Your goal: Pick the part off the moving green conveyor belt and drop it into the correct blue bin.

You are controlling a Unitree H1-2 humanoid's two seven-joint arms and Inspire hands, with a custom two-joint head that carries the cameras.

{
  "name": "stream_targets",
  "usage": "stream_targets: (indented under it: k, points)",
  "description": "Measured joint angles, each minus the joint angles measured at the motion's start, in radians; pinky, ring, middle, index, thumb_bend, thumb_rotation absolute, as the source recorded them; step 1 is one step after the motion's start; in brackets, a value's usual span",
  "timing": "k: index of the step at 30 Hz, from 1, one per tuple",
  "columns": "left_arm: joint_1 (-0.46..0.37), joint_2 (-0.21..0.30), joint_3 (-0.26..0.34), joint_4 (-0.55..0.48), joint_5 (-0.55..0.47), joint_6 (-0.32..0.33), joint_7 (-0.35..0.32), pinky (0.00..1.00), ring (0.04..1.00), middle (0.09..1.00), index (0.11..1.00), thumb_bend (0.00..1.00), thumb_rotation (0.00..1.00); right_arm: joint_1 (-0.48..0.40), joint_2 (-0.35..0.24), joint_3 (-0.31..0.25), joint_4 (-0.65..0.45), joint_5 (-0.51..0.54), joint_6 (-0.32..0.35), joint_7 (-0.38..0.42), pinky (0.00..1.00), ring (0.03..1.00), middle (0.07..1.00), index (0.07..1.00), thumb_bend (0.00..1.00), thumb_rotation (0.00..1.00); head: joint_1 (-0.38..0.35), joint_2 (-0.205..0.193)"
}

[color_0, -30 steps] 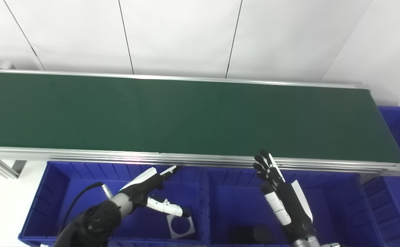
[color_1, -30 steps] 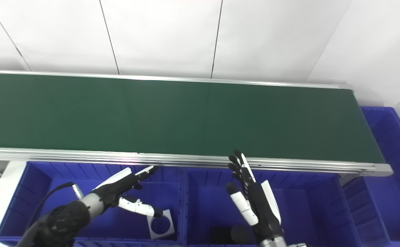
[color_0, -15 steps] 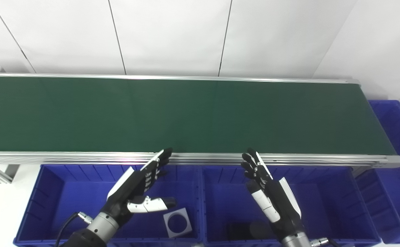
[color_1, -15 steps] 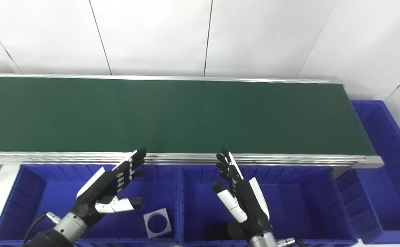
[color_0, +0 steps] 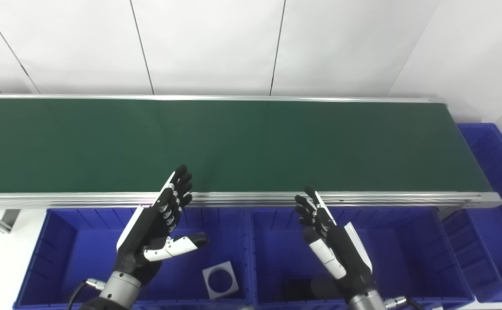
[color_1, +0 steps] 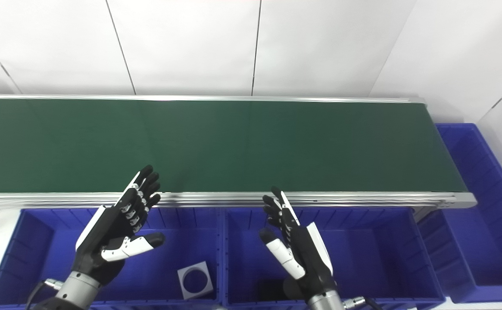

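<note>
Above the blue bins (color_0: pixel 251 224), both spread hands (color_0: pixel 158 232) (color_0: pixel 335 245) hold nothing.

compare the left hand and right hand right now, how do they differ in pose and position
The left hand reaches higher: its fingertips overlap the near edge of the green conveyor belt, while the right hand stops at the belt's metal rail. The left hand's thumb juts sideways toward the middle; the right hand's thumb lies closer along its palm. The left hand hangs over the left blue bin, the right over the middle blue bin. Both are open and empty.
</note>
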Motion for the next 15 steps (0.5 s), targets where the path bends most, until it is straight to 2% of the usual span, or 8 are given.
stream_targets:
  k: [5, 15]
  points:
    - [-0.002, 0.006, -0.007, 0.000, 0.000, 0.010, 0.005, 1.00, 1.000, 1.000, 0.991, 0.82, 0.30, -0.007, 0.000, 0.004, 0.000, -0.001, 0.000, 0.000, 0.84, 0.897, 0.922, 1.000, 0.71, 0.86, -0.003, 0.002]
    - [-0.018, 0.035, -0.021, 0.003, 0.008, 0.014, 0.006, 1.00, 1.000, 1.000, 0.992, 0.81, 0.34, -0.021, -0.001, 0.011, 0.001, -0.040, 0.000, -0.003, 0.85, 0.892, 0.919, 1.000, 0.71, 0.87, -0.003, -0.003]
